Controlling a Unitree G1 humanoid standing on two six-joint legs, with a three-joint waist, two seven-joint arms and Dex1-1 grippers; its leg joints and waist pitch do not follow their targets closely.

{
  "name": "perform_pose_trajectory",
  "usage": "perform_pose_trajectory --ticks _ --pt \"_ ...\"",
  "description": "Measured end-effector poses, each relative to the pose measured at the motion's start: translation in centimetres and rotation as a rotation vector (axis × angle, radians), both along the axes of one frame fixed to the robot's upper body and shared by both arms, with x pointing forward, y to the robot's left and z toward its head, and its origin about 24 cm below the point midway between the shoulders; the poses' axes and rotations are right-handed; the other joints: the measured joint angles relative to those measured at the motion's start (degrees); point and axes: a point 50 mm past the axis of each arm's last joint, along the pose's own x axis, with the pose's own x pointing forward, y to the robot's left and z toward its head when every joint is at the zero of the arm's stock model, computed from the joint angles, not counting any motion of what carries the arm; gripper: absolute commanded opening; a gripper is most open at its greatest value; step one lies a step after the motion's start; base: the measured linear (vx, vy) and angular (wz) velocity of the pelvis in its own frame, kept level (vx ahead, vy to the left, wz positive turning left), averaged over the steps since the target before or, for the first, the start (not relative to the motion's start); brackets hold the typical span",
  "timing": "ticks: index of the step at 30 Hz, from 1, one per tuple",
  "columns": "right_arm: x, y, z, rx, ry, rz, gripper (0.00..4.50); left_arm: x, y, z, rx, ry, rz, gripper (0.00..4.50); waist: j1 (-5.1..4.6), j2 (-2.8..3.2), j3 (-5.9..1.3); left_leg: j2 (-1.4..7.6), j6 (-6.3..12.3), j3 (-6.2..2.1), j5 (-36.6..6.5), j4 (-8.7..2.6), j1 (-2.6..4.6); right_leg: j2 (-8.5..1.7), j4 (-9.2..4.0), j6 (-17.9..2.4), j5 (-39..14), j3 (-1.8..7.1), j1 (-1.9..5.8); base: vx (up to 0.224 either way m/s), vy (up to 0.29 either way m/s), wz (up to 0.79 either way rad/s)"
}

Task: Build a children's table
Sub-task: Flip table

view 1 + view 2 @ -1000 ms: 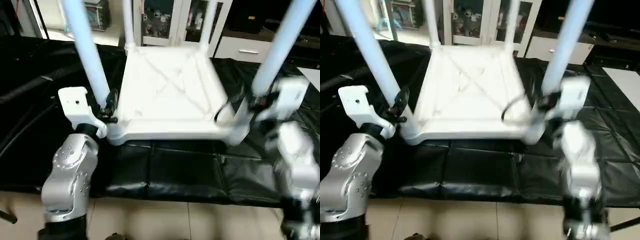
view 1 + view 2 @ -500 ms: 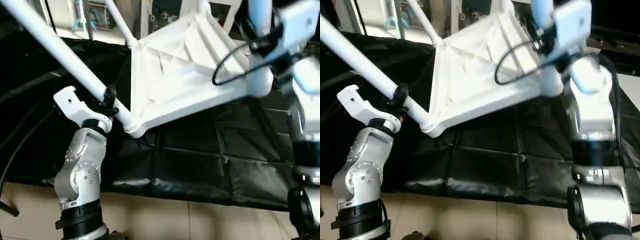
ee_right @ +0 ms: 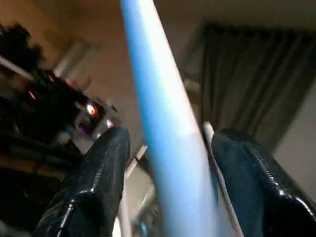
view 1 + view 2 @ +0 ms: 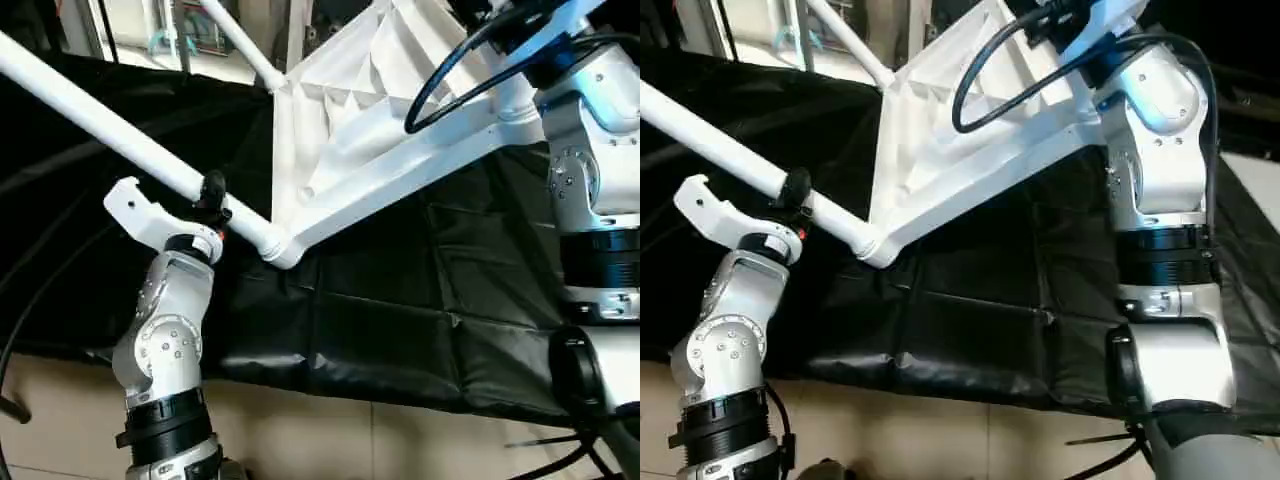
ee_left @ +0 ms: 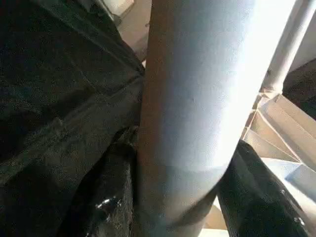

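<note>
Table: children's table (image 4: 400, 130) no longer sits flat and upside down on the black-covered surface (image 4: 400, 320) as it did a second ago; it is now tipped steeply, its right side lifted high and its near left corner (image 4: 283, 250) low, close above the black cover.

Underside: ribbed underside (image 4: 340, 110) faces the camera and toward the left, so the flip toward upright looks under way, as a judgement about halfway round.

Legs: all four seemed seated a second ago; the near left leg (image 4: 110, 130) now slants up and away to the left from the low corner, and a far leg (image 4: 240, 45) runs off at the top.

Left tool: left tool (image 4: 212, 198) pinches the near left leg just beside its socket, black fingers (image 5: 106, 202) pressed on either side of the tube, holding as before.

Right tool: right tool (image 3: 168, 182) has risen with the near right leg (image 3: 163, 128); its fingers (image 3: 98, 182) stand either side of the tube with gaps showing, so whether it grips I cannot tell.

Meaning: assembly appears done; turning the table onto its feet remains, and a loosening right hold could let it swing.
</note>
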Motion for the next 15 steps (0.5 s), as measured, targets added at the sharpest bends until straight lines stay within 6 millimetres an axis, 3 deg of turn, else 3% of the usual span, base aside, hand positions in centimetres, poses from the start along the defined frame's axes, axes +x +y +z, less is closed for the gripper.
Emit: perform_pose_trajectory --ticks 3,4,8,15 --pt "-1.3 0.1 1.2 0.035 -0.061 0.069 3.4 0.0 0.0 0.0 0.001 0.002 -0.002 1.96 -0.08 -0.03 -0.02 0.0 -0.06 0.02 0.0 0.04 0.04 -0.01 -0.02 0.1 0.1 0.02 0.04 0.0 0.0 0.0" --pt "-1.8 0.3 1.5 0.031 -0.071 0.116 3.65 0.0 0.0 0.0 0.0 0.004 -0.001 1.96 -0.18 -0.02 -0.01 0.01 -0.17 0.02 0.0 0.03 0.06 0.0 -0.01 0.1 0.1 0.02 0.05 0.0 0.0 0.0" --pt "-2.9 1.2 1.6 -0.008 -0.063 0.236 3.85 0.0 -0.1 -0.1 -0.008 0.012 0.002 1.96 -0.4 -0.02 -0.02 0.1 -0.42 0.01 0.0 0.03 0.11 0.04 0.04 0.2 0.2 -0.01 0.07 0.0 0.0 0.0" --pt "-4.0 3.6 -4.1 -0.141 0.209 0.408 4.32 0.1 -0.3 -0.3 -0.02 0.024 -0.004 1.96 -0.28 -0.09 -0.06 0.12 -0.48 0.03 0.2 0.02 0.13 0.03 -0.07 0.2 0.4 -0.01 0.18 0.0 0.0 0.0"
